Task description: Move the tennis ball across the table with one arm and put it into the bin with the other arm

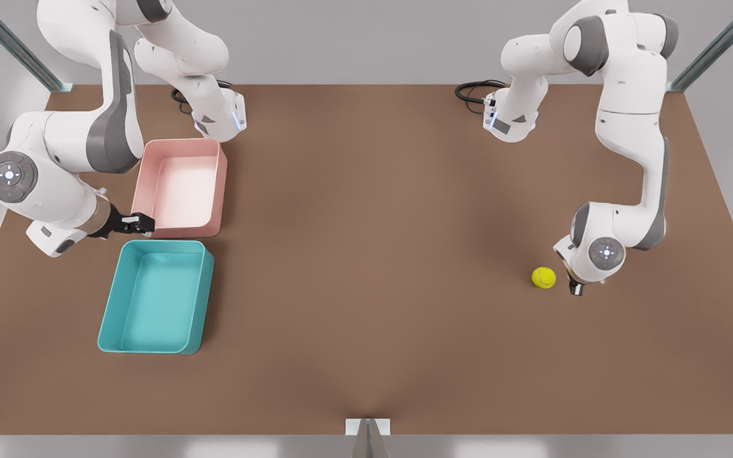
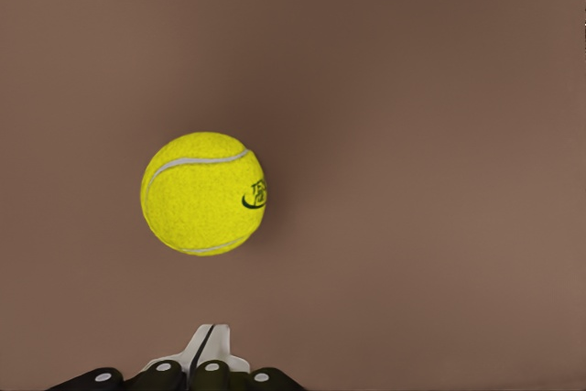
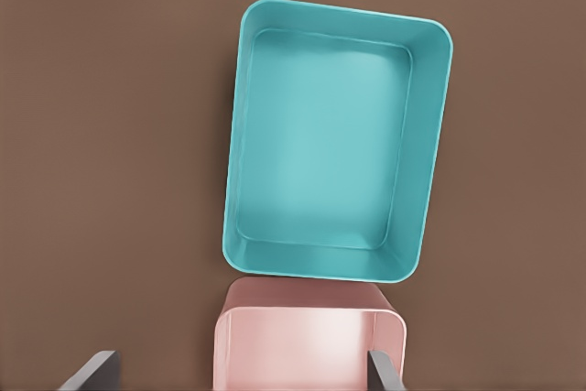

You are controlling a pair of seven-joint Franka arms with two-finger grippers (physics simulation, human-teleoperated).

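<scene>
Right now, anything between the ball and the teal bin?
Nothing visible: bare table lies between the tennis ball and the teal bin. The pink tray sits beside the bin, off that line. Left tool is next to the ball.

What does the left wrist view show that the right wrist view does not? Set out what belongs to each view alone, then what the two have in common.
Left wrist view alone: the tennis ball lying on the table, just ahead of the left hand, whose fingers are together and not touching it.

Right wrist view alone: the teal bin, with nothing in it, and the pink tray close against one of its short ends, with the right hand open above them.

Shared: the brown table.
</scene>
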